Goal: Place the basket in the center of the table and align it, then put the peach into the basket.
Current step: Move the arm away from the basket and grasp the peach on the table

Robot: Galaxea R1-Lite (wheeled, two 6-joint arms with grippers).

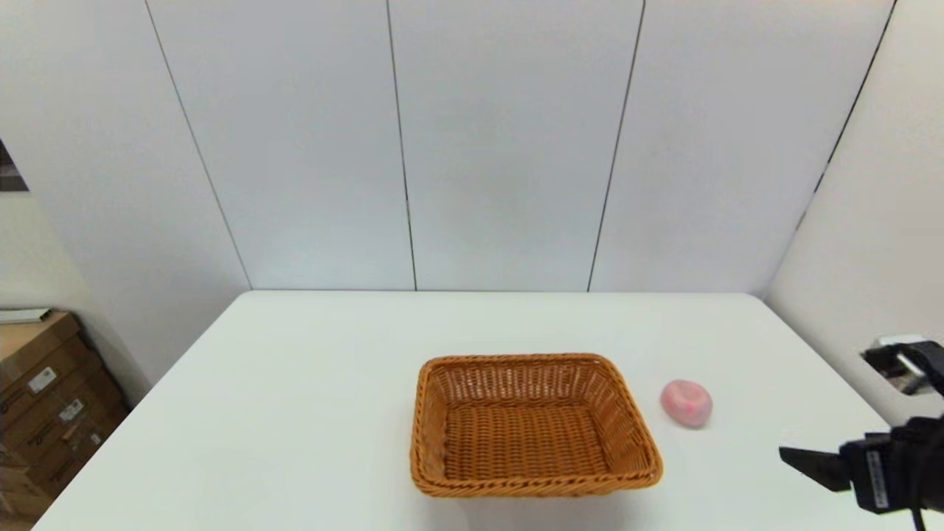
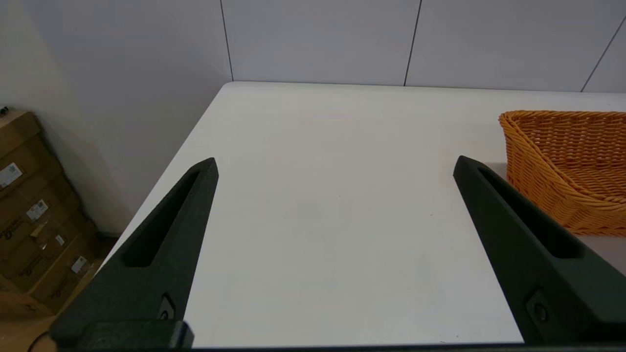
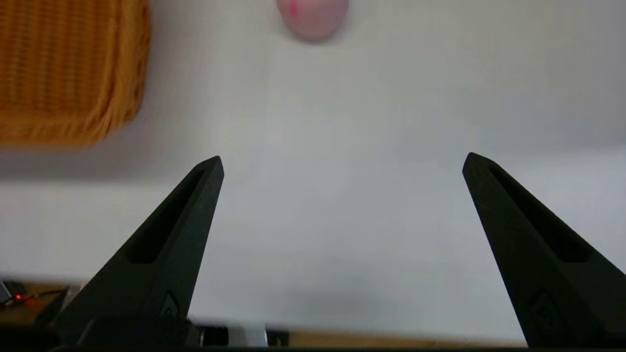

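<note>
The orange-brown wicker basket (image 1: 532,426) sits empty near the middle of the white table (image 1: 295,383), toward its front edge. The pink peach (image 1: 686,403) lies on the table just right of the basket, apart from it. My right gripper (image 1: 800,459) hangs open over the front right of the table, nearer than the peach, holding nothing. Its wrist view shows the peach (image 3: 313,17) ahead beyond the open right gripper (image 3: 342,164) and a basket corner (image 3: 68,68) to one side. My left gripper (image 2: 335,164) is open over the table's left part, with the basket (image 2: 567,166) beside it.
Stacked cardboard boxes (image 1: 44,398) stand on the floor left of the table. White wall panels close off the back and the right side. The table's right edge runs close by the right arm.
</note>
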